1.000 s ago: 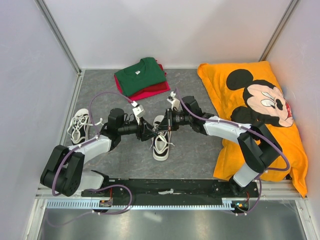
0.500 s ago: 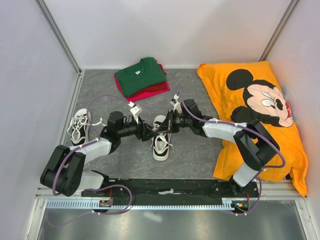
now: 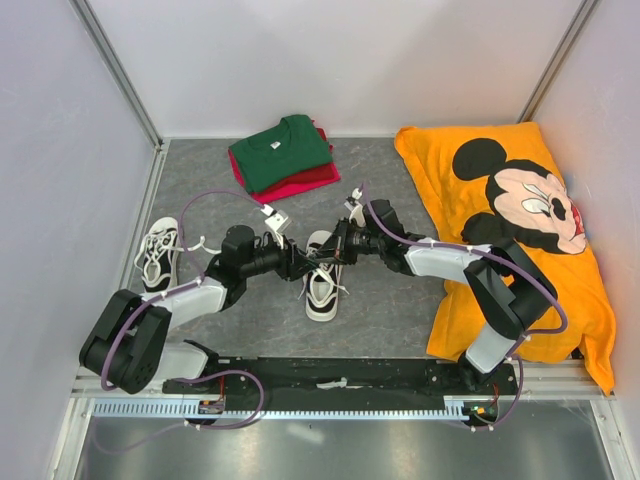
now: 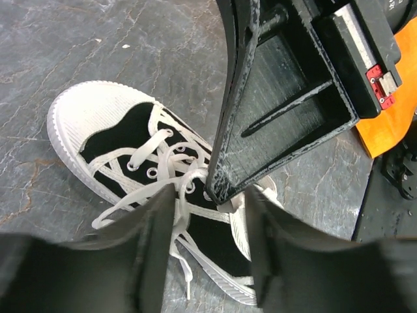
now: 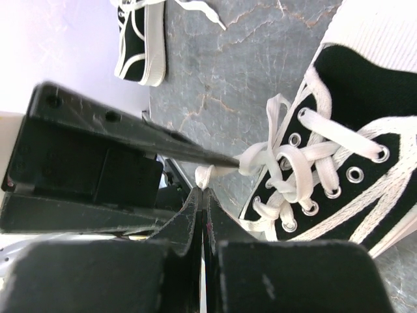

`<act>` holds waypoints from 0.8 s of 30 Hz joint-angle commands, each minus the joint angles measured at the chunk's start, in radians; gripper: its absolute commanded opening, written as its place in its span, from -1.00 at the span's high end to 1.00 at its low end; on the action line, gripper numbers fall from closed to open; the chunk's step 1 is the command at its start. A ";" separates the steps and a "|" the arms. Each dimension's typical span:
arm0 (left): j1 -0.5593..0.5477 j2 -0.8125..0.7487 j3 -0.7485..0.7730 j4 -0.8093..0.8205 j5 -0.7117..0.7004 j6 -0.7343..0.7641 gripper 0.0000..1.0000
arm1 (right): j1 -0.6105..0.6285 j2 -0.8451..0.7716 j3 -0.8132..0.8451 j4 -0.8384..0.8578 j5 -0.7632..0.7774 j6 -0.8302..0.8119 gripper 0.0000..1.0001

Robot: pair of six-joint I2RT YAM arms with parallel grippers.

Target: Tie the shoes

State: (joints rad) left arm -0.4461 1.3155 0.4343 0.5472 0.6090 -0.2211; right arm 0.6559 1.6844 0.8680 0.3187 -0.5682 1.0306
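A small black canvas sneaker [image 3: 322, 280] with white trim lies on the grey table [image 3: 390, 310], directly beneath the fingertips of both arms, which meet over its lacing. Its white laces [image 4: 163, 156] are untied: they cross through the eyelets and loose strands trail off the sides.

The left gripper [image 3: 300, 264] has its 2 fingers [image 4: 156, 248] standing partly apart, 1 on each side of the lacing. A slack strand runs through the gap between them without being squeezed.

The right gripper [image 3: 333, 252] has its 2 fingers [image 5: 192, 215] pressed flat together. Their tip rests on the lace crossing, just ahead of the gap between the left fingers. A small loop of lace sits right at that tip; whether it is nipped cannot be told.

The second sneaker [image 3: 158, 252] lies well away on the outer side of the left fingers, beside the wall, laces loose. Beyond both sets of fingers, a folded green shirt [image 3: 280, 150] rests on a red shirt [image 3: 305, 183]. On the outer side of the right fingers lies an orange cloth [image 3: 470, 200] printed with a cartoon mouse.
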 commanded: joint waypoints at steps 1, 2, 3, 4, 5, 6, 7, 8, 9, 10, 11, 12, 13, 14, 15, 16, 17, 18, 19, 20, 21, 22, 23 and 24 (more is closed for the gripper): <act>0.001 -0.024 -0.008 0.002 -0.087 0.002 0.19 | -0.001 -0.005 -0.012 0.043 -0.013 0.039 1.00; 0.001 -0.025 -0.008 -0.001 -0.089 0.006 0.26 | -0.001 -0.008 -0.017 0.037 -0.012 0.034 1.00; 0.003 -0.030 -0.008 -0.006 -0.089 0.008 0.34 | -0.002 -0.015 -0.020 0.034 -0.012 0.029 1.00; 0.004 -0.038 -0.008 -0.012 -0.084 0.011 0.49 | -0.007 -0.018 -0.026 0.033 -0.015 0.029 1.00; 0.004 -0.041 -0.009 -0.015 -0.080 0.023 0.57 | -0.010 -0.020 -0.030 0.031 -0.016 0.029 1.00; 0.007 -0.042 -0.011 -0.015 -0.080 0.026 0.64 | -0.015 -0.025 -0.030 0.028 -0.016 0.022 1.00; 0.009 -0.045 -0.012 -0.018 -0.072 0.034 0.83 | -0.016 -0.026 -0.029 0.016 -0.016 0.016 1.00; 0.010 -0.047 -0.012 -0.023 -0.069 0.040 0.89 | -0.019 -0.029 -0.030 0.013 -0.016 0.013 1.00; 0.010 -0.048 -0.012 -0.026 -0.068 0.045 0.92 | -0.022 -0.031 -0.029 0.010 -0.016 0.010 1.00; 0.014 -0.050 -0.012 -0.027 -0.066 0.055 0.97 | -0.025 -0.031 -0.027 0.002 -0.018 0.005 1.00; 0.017 -0.053 -0.012 -0.032 -0.060 0.060 0.97 | -0.027 -0.032 -0.029 -0.003 -0.018 0.002 1.00; 0.017 -0.055 -0.012 -0.033 -0.058 0.068 0.97 | -0.032 -0.035 -0.027 -0.009 -0.019 -0.003 0.98; 0.018 -0.056 -0.012 -0.033 -0.049 0.083 0.97 | -0.032 -0.035 -0.024 -0.009 -0.021 -0.010 0.82; 0.018 -0.058 -0.012 -0.038 -0.048 0.089 0.97 | -0.033 -0.037 -0.023 -0.007 -0.031 -0.013 0.71; 0.018 -0.056 -0.011 -0.043 -0.043 0.098 0.97 | -0.039 -0.038 -0.021 -0.009 -0.036 -0.017 0.58; 0.018 -0.056 -0.008 -0.047 -0.037 0.115 0.97 | -0.044 -0.040 -0.011 -0.012 -0.047 -0.026 0.29; 0.018 -0.056 -0.005 -0.052 -0.032 0.124 0.97 | -0.047 -0.041 0.000 -0.023 -0.059 -0.061 0.17; 0.018 -0.056 0.001 -0.067 -0.026 0.137 0.97 | -0.062 -0.048 0.014 -0.039 -0.067 -0.087 0.12; 0.018 -0.056 0.004 -0.073 -0.011 0.156 0.97 | -0.070 -0.048 0.052 -0.078 -0.074 -0.119 0.08; 0.018 -0.056 0.007 -0.079 -0.002 0.167 0.97 | -0.079 -0.048 0.072 -0.098 -0.084 -0.191 0.07; 0.018 -0.055 0.017 -0.093 0.008 0.181 0.97 | -0.099 -0.043 0.097 -0.125 -0.100 -0.246 0.05; 0.018 -0.053 0.023 -0.102 0.027 0.204 0.97 | -0.107 -0.040 0.145 -0.189 -0.108 -0.298 0.06; 0.017 -0.053 0.029 -0.113 0.031 0.212 0.97 | -0.113 -0.035 0.170 -0.229 -0.114 -0.404 0.06; 0.018 -0.047 0.043 -0.137 0.032 0.218 0.97 | -0.116 -0.025 0.196 -0.275 -0.093 -0.453 0.10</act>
State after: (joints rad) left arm -0.4305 1.2869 0.4290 0.4614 0.5980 -0.1020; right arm 0.5682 1.6787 0.9230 0.1848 -0.6342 0.8551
